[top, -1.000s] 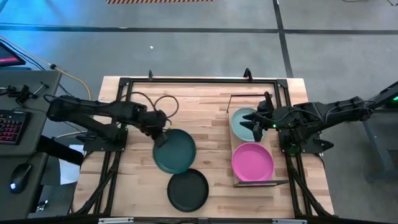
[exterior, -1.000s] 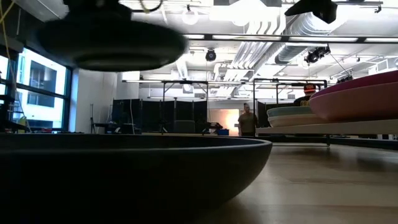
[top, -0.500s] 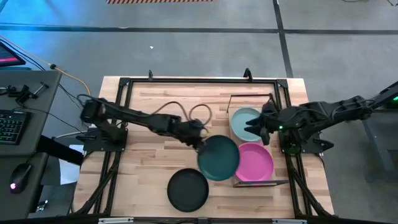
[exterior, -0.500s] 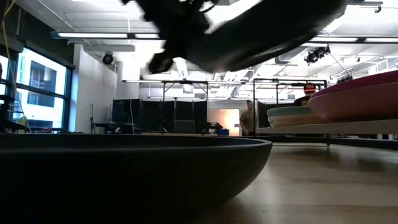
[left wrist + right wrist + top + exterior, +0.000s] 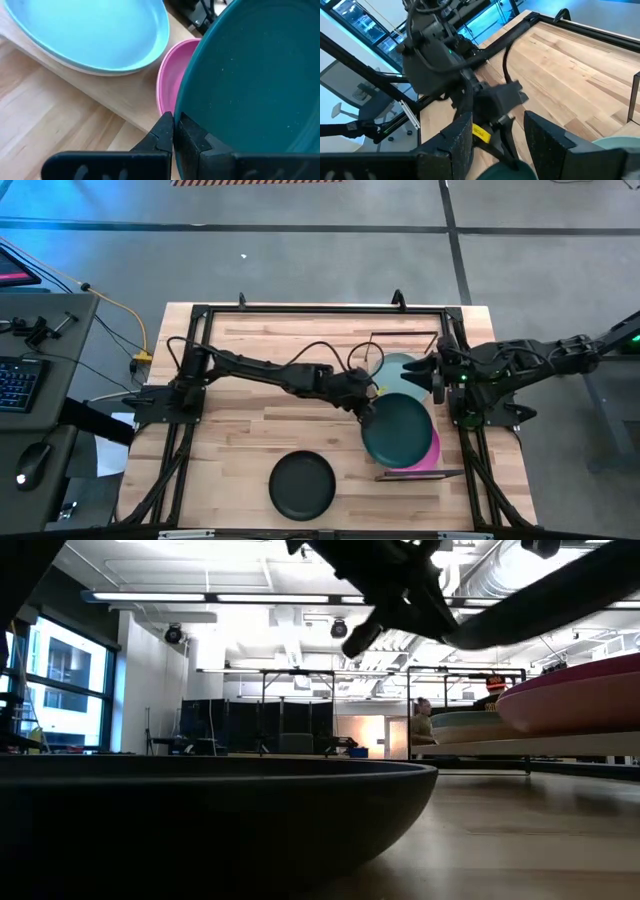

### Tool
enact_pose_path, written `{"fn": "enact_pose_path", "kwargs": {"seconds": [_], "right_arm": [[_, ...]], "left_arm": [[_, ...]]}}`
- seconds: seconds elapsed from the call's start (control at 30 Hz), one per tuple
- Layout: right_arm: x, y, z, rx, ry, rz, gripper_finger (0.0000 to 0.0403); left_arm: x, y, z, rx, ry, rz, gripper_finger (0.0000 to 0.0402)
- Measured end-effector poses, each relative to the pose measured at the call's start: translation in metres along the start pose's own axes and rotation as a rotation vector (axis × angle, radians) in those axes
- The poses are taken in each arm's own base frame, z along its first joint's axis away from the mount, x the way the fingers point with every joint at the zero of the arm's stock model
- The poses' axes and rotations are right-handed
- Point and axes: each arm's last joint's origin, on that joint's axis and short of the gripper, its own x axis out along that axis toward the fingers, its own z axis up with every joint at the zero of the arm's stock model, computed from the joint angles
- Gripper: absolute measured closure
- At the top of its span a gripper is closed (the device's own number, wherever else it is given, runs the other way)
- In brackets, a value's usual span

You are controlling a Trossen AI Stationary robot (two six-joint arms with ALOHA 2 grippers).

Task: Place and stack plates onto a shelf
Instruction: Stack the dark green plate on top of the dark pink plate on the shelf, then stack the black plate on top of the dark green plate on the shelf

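No legible text, labels, brands, numbers or signs anywhere in these views.

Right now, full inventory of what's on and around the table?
dark green plate: 1, dark teal-green, held above the magenta plate at the shelf
magenta plate: 1, magenta, on the shelf, mostly covered from above
pale teal plate: 1, pale teal, on the shelf's far half
black plate: 1, black, on the tabletop near the front edge
shelf: 1, light wood, right side of the table
left gripper: shut on the dark green plate's rim
right gripper: open, beside the pale teal plate
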Motion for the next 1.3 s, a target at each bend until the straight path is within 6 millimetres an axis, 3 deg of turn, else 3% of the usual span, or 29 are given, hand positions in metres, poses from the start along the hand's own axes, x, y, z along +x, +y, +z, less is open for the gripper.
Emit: {"fn": "enact_pose_path", "kwargs": {"seconds": [0.23, 0.57, 1.0, 1.17, 1.3], "right_arm": [[0.001, 0.0, 0.0, -0.002, 0.004, -0.003, 0.0242], [0.001, 0.0, -0.001, -0.005, 0.007, -0.01, 0.0242], [0.001, 0.0, -0.001, -0.005, 0.005, -0.012, 0.0242], [0.001, 0.0, -0.001, -0.005, 0.006, -0.013, 0.0242], [0.001, -0.001, -0.001, -0.008, 0.011, -0.017, 0.0242]], "left_arm": [[0.019, -0.002, -0.004, 0.001, -0.033, -0.039, 0.0399], [0.019, -0.006, 0.0, 0.052, -0.094, -0.059, 0.0369], [0.017, -0.01, 0.001, 0.038, -0.08, -0.125, 0.0276], [0.0, -0.01, 0.01, 0.099, -0.05, -0.133, 0.0245], [-0.048, -0.003, 0.039, 0.204, -0.138, -0.044, 0.0239]]}}
